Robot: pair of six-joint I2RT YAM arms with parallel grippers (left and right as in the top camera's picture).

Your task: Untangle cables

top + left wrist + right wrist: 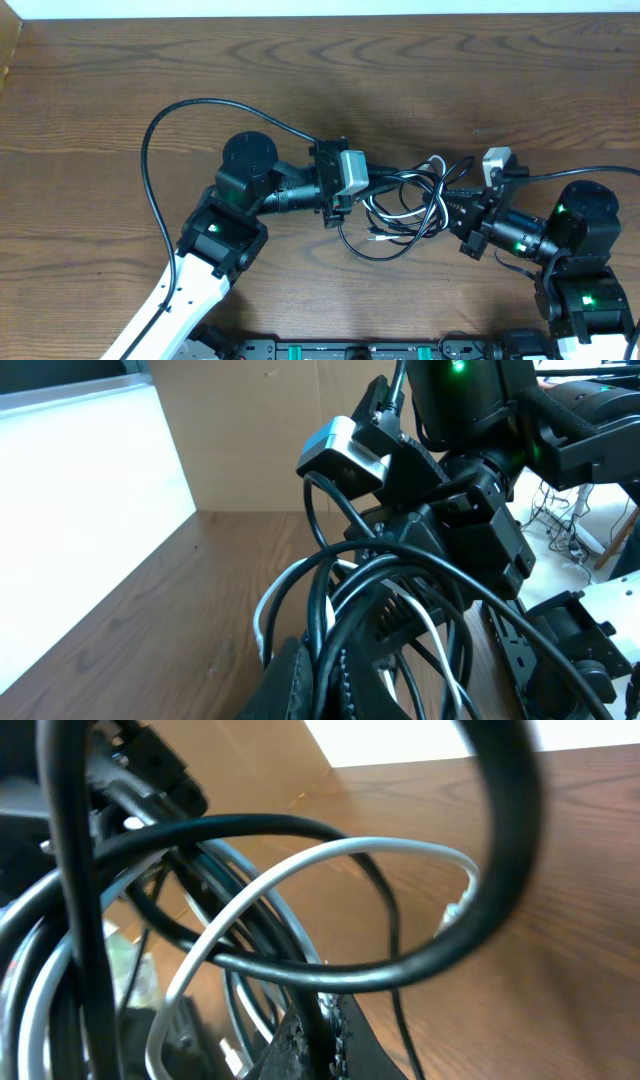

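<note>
A tangle of thin cables lies between the two arms at table centre: black cable loops [385, 240] and a white/grey cable [425, 172] woven through them. My left gripper [350, 205] is at the tangle's left side and is shut on black cable strands [445, 660], with the white cable [262, 622] running beside them. My right gripper [455, 205] is at the tangle's right side and is shut on a black cable [330, 1020]; the white cable [300, 860] arcs across in front of it. A small plug end [376, 235] lies inside the loops.
The wooden table [300, 80] extends behind the tangle. A thicker black arm cable [160, 130] arcs over the table at left. A white panel [250, 440] stands at the table's far side. A black rail [360, 350] runs along the front edge.
</note>
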